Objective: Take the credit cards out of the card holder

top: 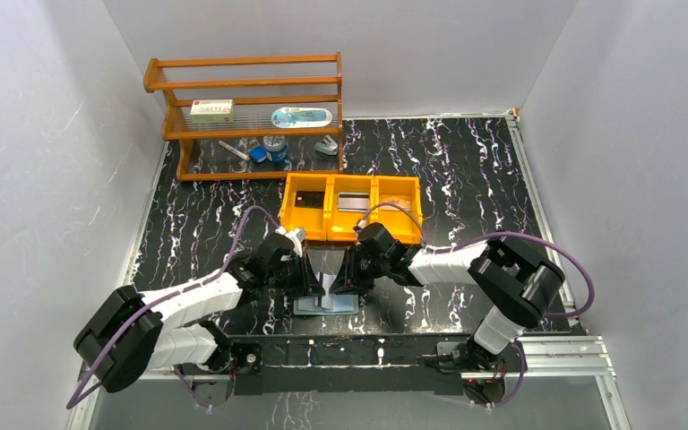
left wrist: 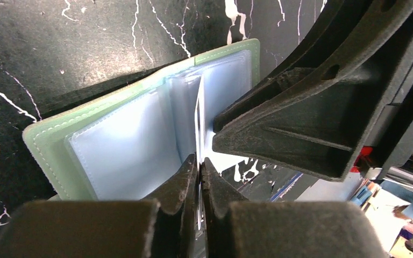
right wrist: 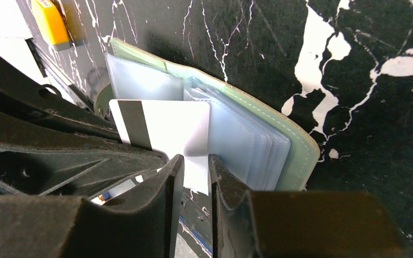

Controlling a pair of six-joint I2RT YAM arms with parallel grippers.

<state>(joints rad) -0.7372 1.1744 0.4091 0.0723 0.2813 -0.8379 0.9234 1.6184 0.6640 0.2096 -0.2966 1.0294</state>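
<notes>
Silver-grey card (right wrist: pixel 166 121), extraction apparently in hand: left gripper (left wrist: pixel 199 161) clenched on its edge above open card holder (left wrist: pixel 48 134); right gripper (right wrist: pixel 192 161) jaws parted, grasp unclear; next, likely lift clear.

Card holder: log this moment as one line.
card holder open on table | left gripper shut on upright silver-grey credit card | right gripper slightly open at the card

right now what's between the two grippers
A silver-grey card with a black stripe, upright over the open card holder; right wrist view shows its face, left wrist view its edge pinched in the left gripper.
</notes>
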